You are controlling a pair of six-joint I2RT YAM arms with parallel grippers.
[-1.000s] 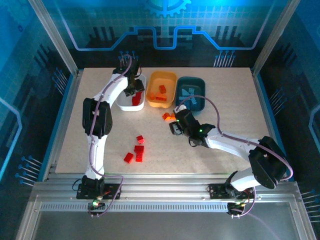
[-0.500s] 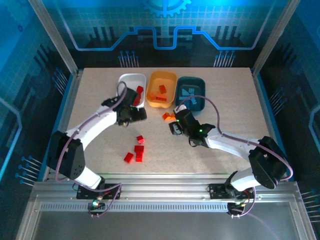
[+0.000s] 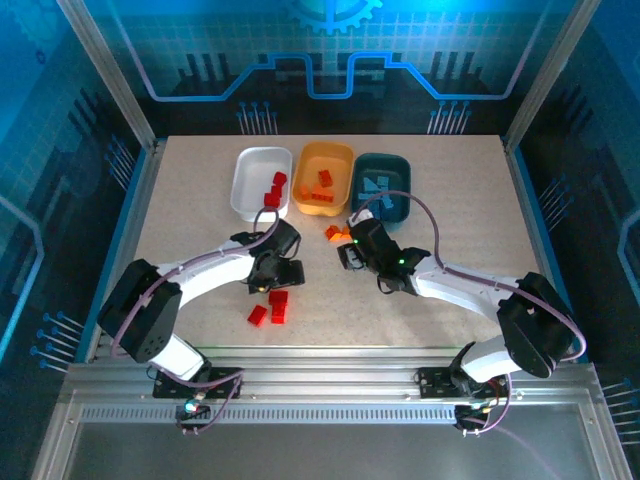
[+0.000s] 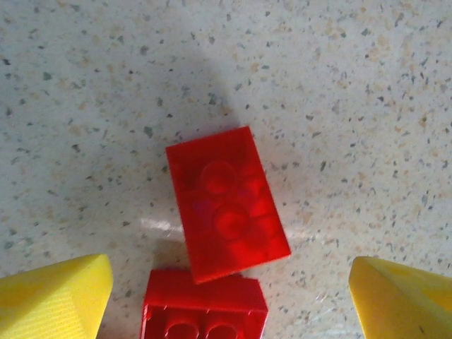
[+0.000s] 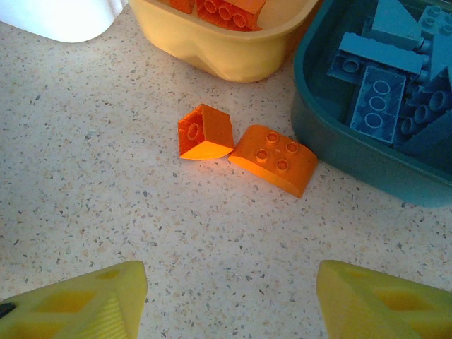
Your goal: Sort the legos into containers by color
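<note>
Red lego point(image 4: 227, 203) lies untouched between the spread fingers point(image 4: 56, 296) of the released, empty left gripper point(image 4: 226, 289).

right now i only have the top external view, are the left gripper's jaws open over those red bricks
Observer: Yes. The left wrist view shows the left gripper open, its yellow fingers wide apart above a flat red brick.
Operator: is that brick clear of its neighbours
Observer: No, a second red brick touches its near end, between the fingers.
Operator: and the right side
Observer: The right gripper is open above two orange bricks that touch each other: a tipped orange brick lying on its side and a curved orange brick with its studs up.
</note>
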